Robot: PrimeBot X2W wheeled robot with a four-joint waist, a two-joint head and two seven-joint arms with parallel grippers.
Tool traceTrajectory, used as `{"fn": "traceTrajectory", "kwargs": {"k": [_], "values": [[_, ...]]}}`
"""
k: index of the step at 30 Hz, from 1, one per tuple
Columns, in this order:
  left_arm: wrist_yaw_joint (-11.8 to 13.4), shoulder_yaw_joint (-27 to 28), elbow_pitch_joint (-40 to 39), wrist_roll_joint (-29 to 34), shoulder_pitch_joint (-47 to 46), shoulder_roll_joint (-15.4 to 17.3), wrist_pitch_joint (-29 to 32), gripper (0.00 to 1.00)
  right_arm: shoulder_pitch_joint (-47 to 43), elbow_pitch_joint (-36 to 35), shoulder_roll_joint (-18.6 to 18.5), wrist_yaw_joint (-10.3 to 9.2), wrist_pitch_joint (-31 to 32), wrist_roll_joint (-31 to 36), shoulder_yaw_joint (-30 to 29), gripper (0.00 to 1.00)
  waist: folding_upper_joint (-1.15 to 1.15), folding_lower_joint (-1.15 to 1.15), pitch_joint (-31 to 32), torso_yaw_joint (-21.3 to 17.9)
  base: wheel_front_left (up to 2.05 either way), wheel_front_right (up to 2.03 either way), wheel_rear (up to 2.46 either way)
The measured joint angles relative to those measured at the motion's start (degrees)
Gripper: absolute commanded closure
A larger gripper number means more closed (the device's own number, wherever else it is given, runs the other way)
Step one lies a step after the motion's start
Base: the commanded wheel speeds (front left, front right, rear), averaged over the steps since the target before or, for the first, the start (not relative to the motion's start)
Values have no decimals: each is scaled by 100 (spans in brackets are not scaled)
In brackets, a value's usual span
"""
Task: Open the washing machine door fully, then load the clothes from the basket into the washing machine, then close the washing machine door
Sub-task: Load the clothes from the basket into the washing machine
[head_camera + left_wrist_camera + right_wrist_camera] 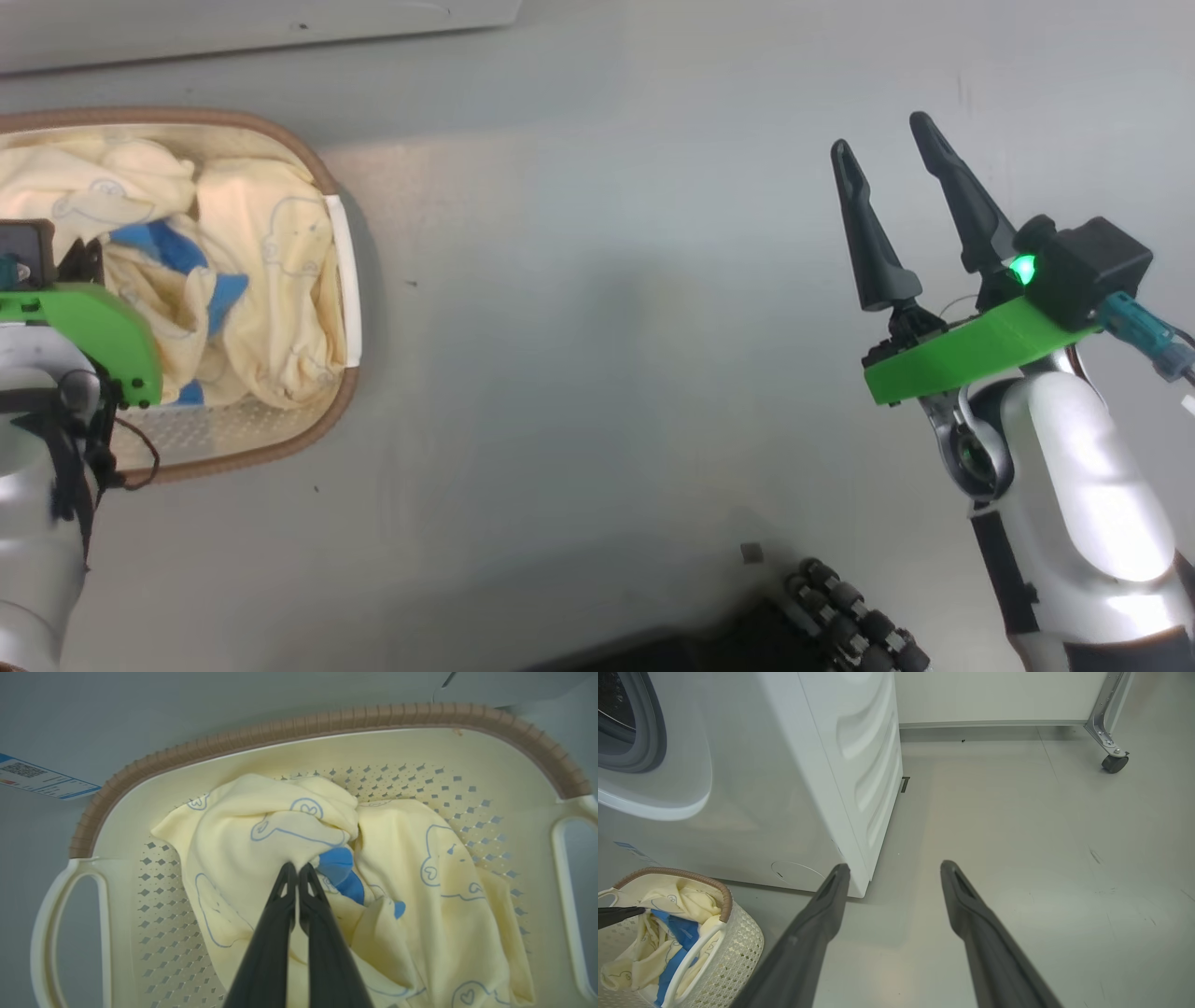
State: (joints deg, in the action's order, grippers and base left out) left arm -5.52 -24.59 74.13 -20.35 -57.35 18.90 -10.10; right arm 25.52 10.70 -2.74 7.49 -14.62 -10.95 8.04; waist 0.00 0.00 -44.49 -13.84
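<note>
The cream basket (327,723) with its brown rim stands on the floor in front of the white washing machine (784,788). Inside lie the pale yellow clothes (261,826) with blue patches. My left gripper (294,868) reaches down into the basket, its fingers shut on a bunched fold of the yellow fabric. The head view shows the basket (336,411) at far left under my left wrist. My right gripper (882,140) hovers open over bare floor, well to the right of the basket, with nothing between its fingers. The machine's grey seal (649,728) shows. The washing machine door is out of view.
A blue label (42,779) sits low on the machine's front. A metal cart leg with a castor (1113,760) stands at the far right by the wall. My own dark base with its rollers (840,625) is near the bottom of the head view.
</note>
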Motion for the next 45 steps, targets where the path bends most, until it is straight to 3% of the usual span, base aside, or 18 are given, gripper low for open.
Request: {"fn": "traceTrajectory", "kwargs": {"k": [10,16,24,38,45], "values": [[86,152,-375,-194,588,-119,-386,100,-304,204,-1,0,0,2,-38,0,0,-1,999,251,0,0,0],[336,381,-1528,-191,1239,-99,-407,100,-581,355,-1,0,0,2,-90,0,0,-1,1620,386,0,0,0],[614,642,-2482,-103,2113,-98,-408,100,-803,465,-1,0,0,2,-152,0,0,0,2238,522,0,0,0],[961,1181,-3935,79,3447,-160,-408,100,-1206,609,-1,0,1,-138,-255,0,0,0,3101,759,0,0,0],[1010,1362,-4485,172,4168,-219,-408,100,-1376,699,-1,0,1,-191,-179,0,0,0,3456,853,0,0,0]]}}
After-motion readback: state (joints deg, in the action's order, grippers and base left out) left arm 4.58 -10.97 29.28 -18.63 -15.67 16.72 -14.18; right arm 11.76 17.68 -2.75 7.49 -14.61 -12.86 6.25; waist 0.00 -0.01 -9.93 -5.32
